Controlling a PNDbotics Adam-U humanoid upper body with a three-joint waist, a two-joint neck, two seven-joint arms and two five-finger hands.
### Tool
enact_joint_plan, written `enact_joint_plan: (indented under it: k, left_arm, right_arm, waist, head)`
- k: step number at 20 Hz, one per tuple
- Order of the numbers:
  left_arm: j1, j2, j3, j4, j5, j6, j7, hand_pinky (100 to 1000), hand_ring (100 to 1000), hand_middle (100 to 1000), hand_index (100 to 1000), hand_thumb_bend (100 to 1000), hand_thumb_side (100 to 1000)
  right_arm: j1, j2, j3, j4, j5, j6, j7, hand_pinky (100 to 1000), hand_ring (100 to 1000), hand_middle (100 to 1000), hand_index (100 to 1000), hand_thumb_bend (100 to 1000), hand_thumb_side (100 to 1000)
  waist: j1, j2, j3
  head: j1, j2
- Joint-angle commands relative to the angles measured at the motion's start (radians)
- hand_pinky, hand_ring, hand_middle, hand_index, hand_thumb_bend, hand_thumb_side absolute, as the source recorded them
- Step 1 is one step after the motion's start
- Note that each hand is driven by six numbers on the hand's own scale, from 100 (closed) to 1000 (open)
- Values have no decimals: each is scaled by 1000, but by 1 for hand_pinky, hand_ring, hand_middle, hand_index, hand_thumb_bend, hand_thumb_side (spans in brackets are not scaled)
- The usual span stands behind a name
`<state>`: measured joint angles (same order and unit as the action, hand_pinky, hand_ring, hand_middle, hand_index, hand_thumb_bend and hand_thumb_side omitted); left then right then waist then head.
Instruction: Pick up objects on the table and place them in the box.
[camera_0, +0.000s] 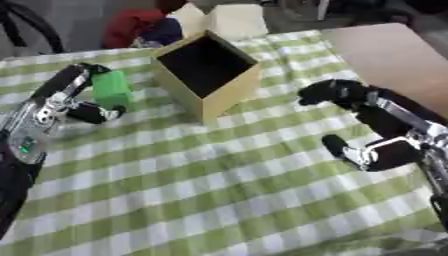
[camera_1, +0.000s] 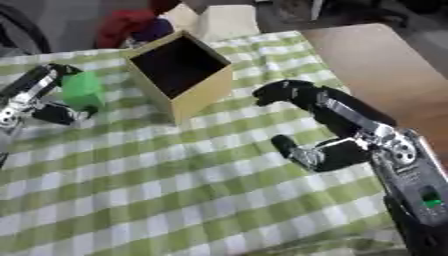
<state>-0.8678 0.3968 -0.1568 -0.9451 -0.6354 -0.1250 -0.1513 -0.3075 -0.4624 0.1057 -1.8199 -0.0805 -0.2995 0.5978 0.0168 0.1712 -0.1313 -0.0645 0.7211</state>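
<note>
A tan open-topped box (camera_0: 210, 70) with a dark inside stands on the green-and-white checked tablecloth (camera_0: 219, 190) at the upper middle. Left of it, my left hand (camera_0: 79, 97) is curled round a green block (camera_0: 111, 89), with fingers over its top and the thumb below. My right hand (camera_1: 328, 127) hovers to the right of the box, fingers relaxed and spread, thumb low, holding nothing. The dark inside of the box looks empty.
A bare brown tabletop (camera_0: 394, 55) shows at the upper right beyond the cloth's edge. Behind the box lie a red and dark bundle (camera_0: 140, 27) and a pale cream block (camera_0: 236, 20). The cloth in front of the box is bare.
</note>
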Motion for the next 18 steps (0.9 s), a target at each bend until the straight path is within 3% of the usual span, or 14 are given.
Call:
enact_joint_plan:
  k: [1,8,18]
  left_arm:
    - [-38,16,-7,-40,39,13,5,769,606,456,772,318,139]
    - [-88,-39,-20,-38,62,19,20,773,606,454,768,298,143]
    - [-134,-83,-6,15,33,15,75,785,619,466,773,294,160]
  right_arm:
    - [-8,-13,-3,-8,-6,-3,3,967,861,862,837,169,254]
    - [-19,-12,10,-9,-9,-5,17,967,860,862,836,169,257]
    - [-66,-1,53,-12,-25,-6,66,967,861,861,837,167,274]
  waist:
    - [-1,-19,-5]
    - [3,-14,-33]
    - [14,1,-109]
  head:
    - [-1,2]
    - [17,-7]
    - [50,-38]
